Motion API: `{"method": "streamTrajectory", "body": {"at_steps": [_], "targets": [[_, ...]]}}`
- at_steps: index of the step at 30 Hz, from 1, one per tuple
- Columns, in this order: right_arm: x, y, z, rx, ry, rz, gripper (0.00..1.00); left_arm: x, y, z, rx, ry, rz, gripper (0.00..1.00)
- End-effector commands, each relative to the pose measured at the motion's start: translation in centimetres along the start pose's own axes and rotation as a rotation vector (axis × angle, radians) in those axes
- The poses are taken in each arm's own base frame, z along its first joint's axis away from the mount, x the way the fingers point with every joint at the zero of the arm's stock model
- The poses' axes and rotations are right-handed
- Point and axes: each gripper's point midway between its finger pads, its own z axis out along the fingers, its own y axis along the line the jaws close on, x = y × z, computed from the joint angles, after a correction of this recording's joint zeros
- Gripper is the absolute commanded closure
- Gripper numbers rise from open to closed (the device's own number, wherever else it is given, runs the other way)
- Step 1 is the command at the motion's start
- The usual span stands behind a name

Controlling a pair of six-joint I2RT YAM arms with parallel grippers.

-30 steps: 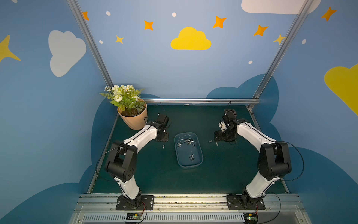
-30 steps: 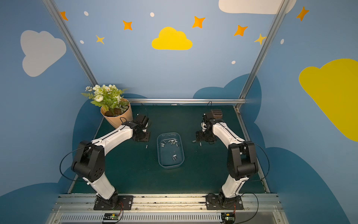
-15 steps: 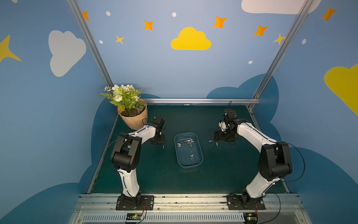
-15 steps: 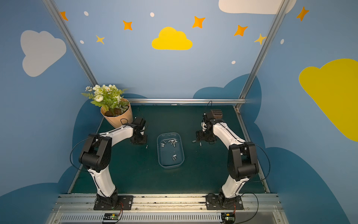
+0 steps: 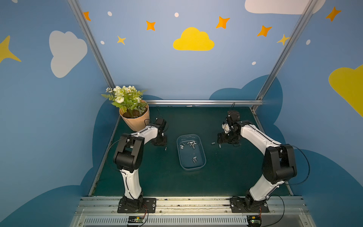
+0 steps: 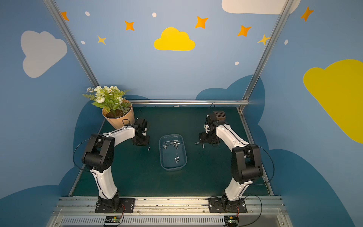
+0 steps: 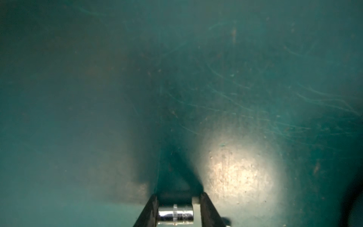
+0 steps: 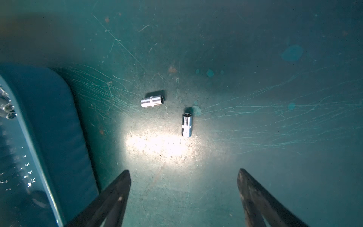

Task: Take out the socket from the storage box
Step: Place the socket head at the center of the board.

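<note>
One socket (image 7: pixel 175 214) in left claw (image 7: pixel 178 195), engraving unreadable

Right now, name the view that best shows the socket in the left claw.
Left wrist: close up, the left claw straddles the socket. Both top views hide it beneath that claw; the right wrist view misses it.

**newbie_77:** what do these arms actually look like?

**yam_fan:** left arm (image 5: pixel 131 186) and right arm (image 5: pixel 257 137) are the same: white shells, chunky black joints (image 5: pixel 279 163), thin black cable (image 5: pixel 308 169) looping off the elbow, black screwed base plate (image 5: pixel 249 205), and a little green-lit board (image 5: pixel 136 219) at its 6 o'clock. right pincer (image 8: pixel 183 173) has black tapered fingers (image 8: pixel 112 200).
</note>
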Motion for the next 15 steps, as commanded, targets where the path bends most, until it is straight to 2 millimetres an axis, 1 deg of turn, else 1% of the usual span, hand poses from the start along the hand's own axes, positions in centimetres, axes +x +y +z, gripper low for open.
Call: {"method": "streamTrajectory", "body": {"at_steps": [1,9,13,15], "targets": [[0.2,-0.3,-0.7,0.006,-0.01,0.001,0.14,1.0,0.2,0.7,-0.001,0.049,0.008,0.59],[0.1,-0.3,-1.0,0.005,-0.019,0.002,0.14,0.3,0.7,-0.4,-0.009,0.016,-0.002,0.49],[0.1,-0.2,-1.0,0.002,-0.02,0.001,0.14,-0.1,0.8,-1.2,-0.01,-0.004,0.004,0.4],[0.1,-0.2,-1.0,-0.001,-0.019,0.002,0.14,-0.2,1.0,-1.5,-0.015,-0.007,0.005,0.39]]}}
